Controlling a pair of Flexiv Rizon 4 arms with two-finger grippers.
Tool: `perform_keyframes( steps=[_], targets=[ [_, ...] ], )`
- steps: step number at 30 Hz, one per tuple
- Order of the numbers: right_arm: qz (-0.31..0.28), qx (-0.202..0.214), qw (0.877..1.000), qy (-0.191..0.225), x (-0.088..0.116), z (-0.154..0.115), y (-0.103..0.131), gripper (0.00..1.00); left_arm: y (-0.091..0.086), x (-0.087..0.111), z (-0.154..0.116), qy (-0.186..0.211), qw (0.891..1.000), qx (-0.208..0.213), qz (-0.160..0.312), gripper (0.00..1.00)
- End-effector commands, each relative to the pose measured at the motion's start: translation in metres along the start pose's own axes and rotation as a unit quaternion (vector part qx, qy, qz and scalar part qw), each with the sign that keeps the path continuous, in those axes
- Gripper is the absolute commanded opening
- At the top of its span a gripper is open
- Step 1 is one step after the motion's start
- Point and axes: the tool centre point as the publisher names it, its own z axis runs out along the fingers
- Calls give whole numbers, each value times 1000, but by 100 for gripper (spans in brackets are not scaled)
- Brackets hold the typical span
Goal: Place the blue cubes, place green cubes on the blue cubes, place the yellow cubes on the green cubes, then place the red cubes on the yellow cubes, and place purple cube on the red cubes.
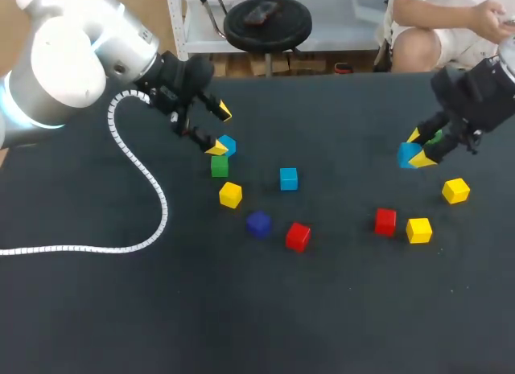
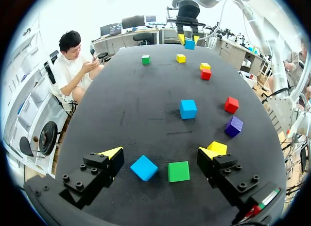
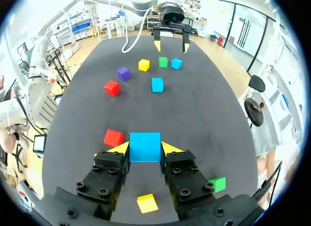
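Blue cubes number three. The held blue cube (image 3: 145,144) is clamped between the fingers of the right claw (image 3: 145,150) at the counter's right side. The near blue cube (image 2: 144,167) lies between the wide-apart fingers of the left claw (image 2: 160,153), touching neither, with the first green cube (image 2: 178,171) just beside it. The middle blue cube (image 1: 288,178) stands alone.

The second green cube (image 3: 217,183) lies beside the right claw, making two.

There are three yellow: the left yellow cube (image 1: 230,195), the front yellow cube (image 1: 418,229) and the far-right yellow cube (image 1: 455,190).

There are two red: the left red cube (image 1: 298,236) and the right red cube (image 1: 385,221).

There is one purple cube (image 1: 258,223).

The counter (image 1: 338,318) is matte black, and a white coiled cable (image 1: 164,207) trails over its left part.
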Motion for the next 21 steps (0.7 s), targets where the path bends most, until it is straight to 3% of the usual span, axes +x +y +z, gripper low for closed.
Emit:
perform_keyframes(
  steps=[1, 21],
  targets=[
    [0, 2, 1000, 0, 0, -1, 1, 0, 1, 1, 0, 0, 1000, 1, 1, 100],
    [-2, -5, 1000, 1, -5, 4, 1, 0, 1, 1, 0, 0, 1000, 1, 1, 100]
  ],
)
